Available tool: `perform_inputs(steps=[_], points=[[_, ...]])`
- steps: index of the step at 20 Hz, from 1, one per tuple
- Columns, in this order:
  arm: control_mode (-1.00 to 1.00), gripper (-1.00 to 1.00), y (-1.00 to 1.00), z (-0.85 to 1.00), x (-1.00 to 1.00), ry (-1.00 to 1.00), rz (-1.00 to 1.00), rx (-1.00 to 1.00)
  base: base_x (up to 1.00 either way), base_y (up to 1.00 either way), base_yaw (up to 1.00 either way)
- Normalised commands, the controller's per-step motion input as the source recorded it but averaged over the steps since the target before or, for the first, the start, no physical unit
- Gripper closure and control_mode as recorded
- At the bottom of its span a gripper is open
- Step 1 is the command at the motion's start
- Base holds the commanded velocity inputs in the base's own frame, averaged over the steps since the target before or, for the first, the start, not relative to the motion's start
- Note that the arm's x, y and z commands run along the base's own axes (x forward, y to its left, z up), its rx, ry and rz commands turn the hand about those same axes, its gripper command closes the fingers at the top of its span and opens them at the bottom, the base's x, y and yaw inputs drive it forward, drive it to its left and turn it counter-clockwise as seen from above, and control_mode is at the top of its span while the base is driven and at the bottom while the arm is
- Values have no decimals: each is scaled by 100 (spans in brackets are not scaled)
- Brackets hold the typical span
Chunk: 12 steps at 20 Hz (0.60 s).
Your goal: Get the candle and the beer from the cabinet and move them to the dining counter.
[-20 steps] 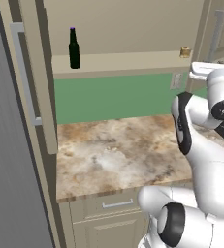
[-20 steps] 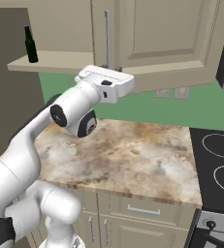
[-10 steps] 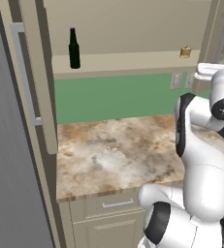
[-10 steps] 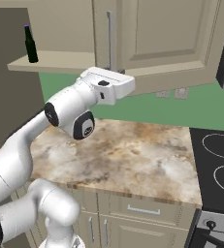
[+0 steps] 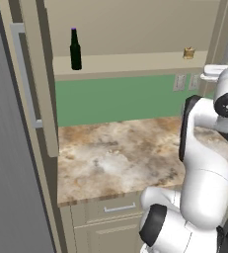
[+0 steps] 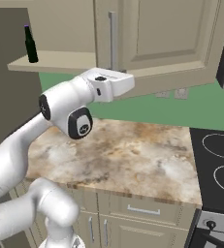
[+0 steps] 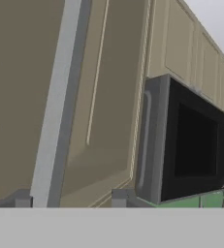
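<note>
- Beer (image 5: 75, 49): upper left of left base view, upright on open cabinet (image 5: 135, 62) shelf.
- Candle (image 5: 188, 53): same shelf, upper right, well apart from beer.
- Gripper (image 7: 70, 198): fingers part-spread astride door's silver handle (image 7: 55, 106), hand view lower left; gripping or not, can't tell.

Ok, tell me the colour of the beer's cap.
Purple, on the beer; it shows best in the left base view.

The beer (image 5: 75, 50) looks like glossy dark glass with a purple cap, standing on the matt beige painted shelf of the cabinet (image 5: 135, 62), well apart from a small tan-gold candle (image 5: 188, 53). The cabinet's bar handle (image 7: 55, 111) looks like smooth brushed silver metal. The worktop (image 6: 128, 160) below is polished marbled brown-and-cream stone against a flat matt green wall (image 5: 115, 99).
</note>
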Motion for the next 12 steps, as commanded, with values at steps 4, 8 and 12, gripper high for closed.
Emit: perform_inputs(steps=[4, 8, 12], points=[[-100, 100, -94, 0, -40, 0, -2, 2, 0, 0, 0], [-100, 100, -95, 0, -45, -1, 0, 6, 0, 0, 0], [-100, 100, -92, 3, -52, -2, 0, 7, 0, 0, 0]])
